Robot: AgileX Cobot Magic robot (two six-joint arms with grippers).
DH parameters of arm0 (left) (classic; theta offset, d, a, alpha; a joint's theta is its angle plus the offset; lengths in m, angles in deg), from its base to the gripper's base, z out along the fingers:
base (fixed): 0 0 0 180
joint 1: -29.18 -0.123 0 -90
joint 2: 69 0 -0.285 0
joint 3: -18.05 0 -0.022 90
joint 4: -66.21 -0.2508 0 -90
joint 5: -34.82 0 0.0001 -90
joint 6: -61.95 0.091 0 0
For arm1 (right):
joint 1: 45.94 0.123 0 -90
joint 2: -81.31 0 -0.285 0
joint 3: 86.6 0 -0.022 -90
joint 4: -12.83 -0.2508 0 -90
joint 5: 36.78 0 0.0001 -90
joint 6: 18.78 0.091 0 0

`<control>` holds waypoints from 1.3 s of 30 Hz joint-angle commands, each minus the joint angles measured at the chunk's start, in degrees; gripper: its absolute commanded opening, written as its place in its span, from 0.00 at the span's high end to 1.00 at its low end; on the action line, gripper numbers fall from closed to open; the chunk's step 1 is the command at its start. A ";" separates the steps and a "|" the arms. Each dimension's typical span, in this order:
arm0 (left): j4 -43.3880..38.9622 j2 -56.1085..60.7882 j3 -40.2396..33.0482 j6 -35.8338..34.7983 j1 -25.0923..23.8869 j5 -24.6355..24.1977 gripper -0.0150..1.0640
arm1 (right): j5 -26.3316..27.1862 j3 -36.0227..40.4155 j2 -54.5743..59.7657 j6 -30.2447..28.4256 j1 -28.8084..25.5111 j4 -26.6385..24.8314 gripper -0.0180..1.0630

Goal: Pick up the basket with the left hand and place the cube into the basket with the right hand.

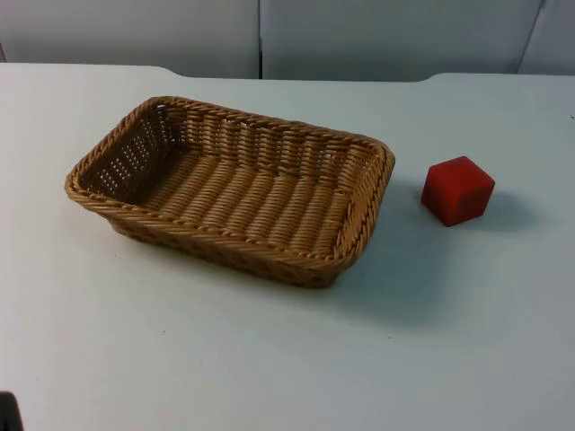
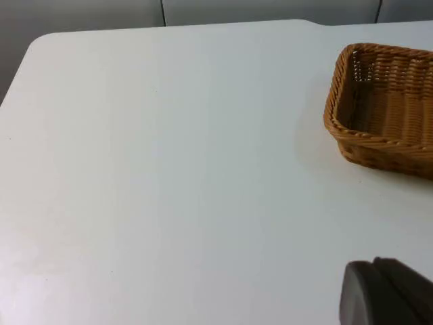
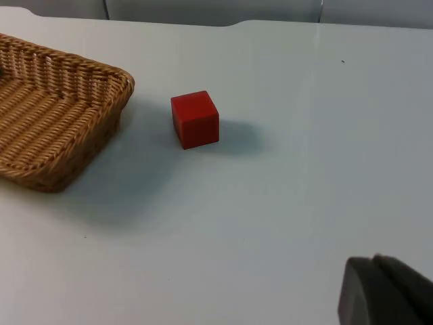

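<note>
Left hand [image 2: 385, 291]: off the basket [image 1: 234, 189], grip unreadable; best aimed at its near rim. Right hand [image 3: 385, 291]: likewise unreadable. Cube [image 1: 458, 189]: on tabletop [image 1: 269, 359], beside basket.

My desk [image 1: 269, 359] presents a plain white top, matte and evenly lit, running from the near edge to the far side. Its far edge shows rounded corners and a shallow recess between them. Beyond it stands the grey partition wall [image 1: 377, 36], made of flat panels joined at narrow vertical seams. A few tiny dark specks mark the desk surface toward the near side. Soft shadows lie on the white top toward the right.
</note>
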 commanded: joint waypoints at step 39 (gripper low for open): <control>62.91 -99.07 22.38 24.41 0.32 14.05 0.43 | 0.59 0.27 -0.16 -0.43 0.00 0.00 0.99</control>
